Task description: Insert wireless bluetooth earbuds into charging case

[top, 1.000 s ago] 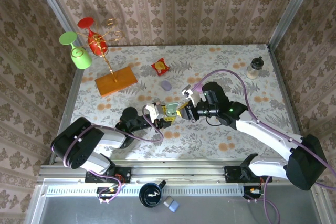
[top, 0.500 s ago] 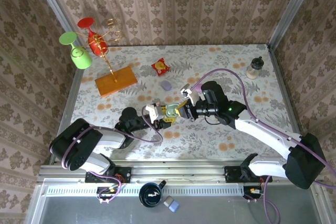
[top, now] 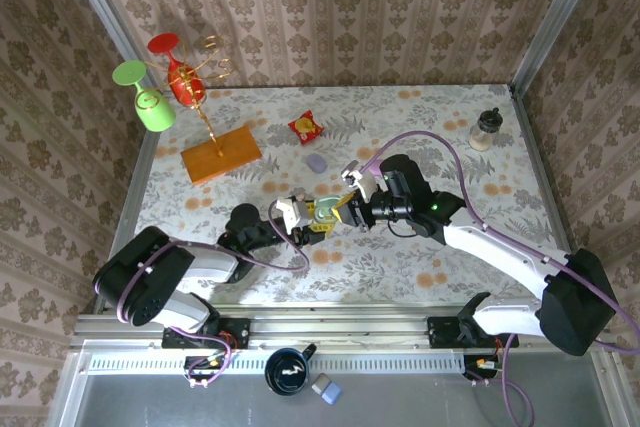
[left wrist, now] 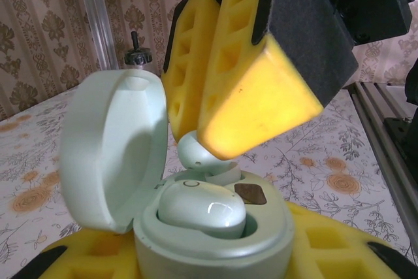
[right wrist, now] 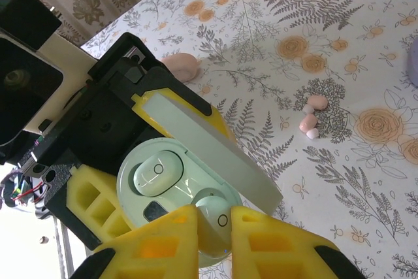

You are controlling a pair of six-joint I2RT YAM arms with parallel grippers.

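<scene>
My left gripper [left wrist: 210, 262] is shut on a mint-green charging case [left wrist: 215, 243], its lid [left wrist: 108, 148] standing open. One pale earbud [left wrist: 202, 207] sits in the near well. My right gripper [right wrist: 215, 228] is shut on a second pale earbud [right wrist: 220, 215], which it holds at the mouth of the case's other well [right wrist: 199, 195]. In the left wrist view that earbud [left wrist: 194, 151] hangs under the right gripper's yellow fingers [left wrist: 255, 106], touching the case top. From above, both grippers meet at the case [top: 322, 211] in mid-table, the left gripper [top: 303, 217] to its left and the right gripper [top: 343, 209] to its right.
Two small pink earbuds [right wrist: 312, 112] and a pink case [right wrist: 183, 65] lie on the floral cloth nearby. A lilac case [top: 317, 162], a red-and-yellow snack packet [top: 306, 126], a wooden board with a glass rack [top: 221, 153] and a small bottle [top: 486, 129] stand farther back.
My right gripper has shifted slightly left with the earbud, closing in on the case. The left gripper keeps the case still.
</scene>
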